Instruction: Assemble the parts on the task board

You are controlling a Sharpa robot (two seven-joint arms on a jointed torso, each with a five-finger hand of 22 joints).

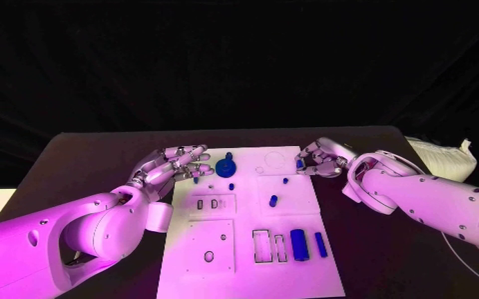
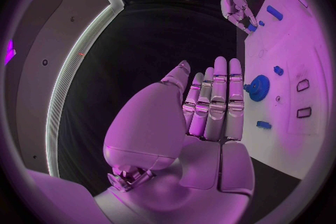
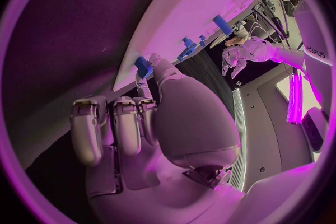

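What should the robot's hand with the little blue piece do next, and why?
Probably carry it inward over the task board toward a free slot. The right hand seems to pinch a small blue part at the board's edge, while the left hand holds nothing.

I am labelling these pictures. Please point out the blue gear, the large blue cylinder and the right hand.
blue gear [image 1: 226,169]: head view, middle of its disc.
large blue cylinder [image 1: 298,244]: head view, middle of its side.
right hand [image 1: 321,160]: head view, middle of the hand, at the task board's right edge.
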